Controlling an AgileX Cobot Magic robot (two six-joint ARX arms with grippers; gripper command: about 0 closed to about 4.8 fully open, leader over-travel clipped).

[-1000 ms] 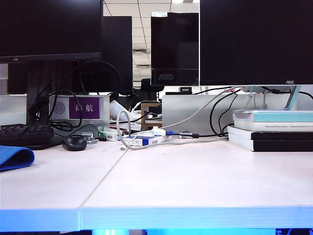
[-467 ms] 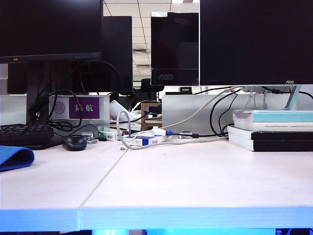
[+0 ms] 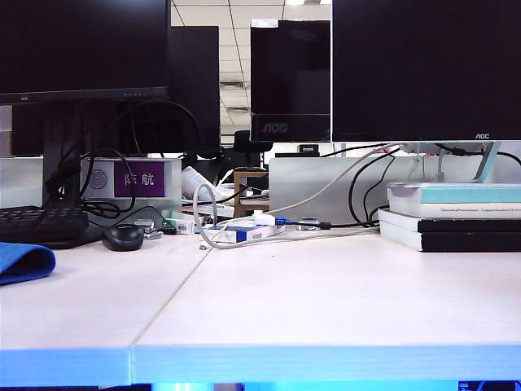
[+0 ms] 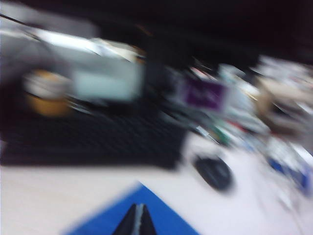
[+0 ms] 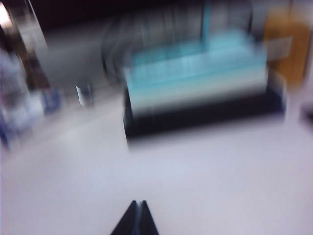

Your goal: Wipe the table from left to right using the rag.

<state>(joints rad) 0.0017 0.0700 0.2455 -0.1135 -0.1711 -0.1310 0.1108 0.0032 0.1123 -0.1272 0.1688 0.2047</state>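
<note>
Setting: office desk with dark monitors (image 3: 423, 65) behind, a black keyboard (image 3: 41, 224), a black mouse (image 3: 124, 237), tangled cables (image 3: 236, 228) and a stack of books (image 3: 456, 216) at the right.
Table (image 3: 326, 301): pale top with a thin seam running from the front edge toward the back; most of the near surface is bare.
Rag (image 3: 24, 262): bright blue, lying at the far left of the table in front of the keyboard, cut off by the exterior view's edge; its long axis runs left to right, its rounded folded end toward the table's middle.
Left gripper (image 4: 136, 220): seen only in its blurred wrist view, dark fingers pressed together, tips over the blue rag, keyboard and mouse beyond; whether it touches the cloth cannot be told.
Right gripper (image 5: 135, 219): blurred too, fingers together, empty, high over bare table, pointing toward the book stack.
Arms in exterior view: neither shows.
Change from a second ago: the whole exterior view has shifted very slightly; everything on the table lies as it did.
</note>
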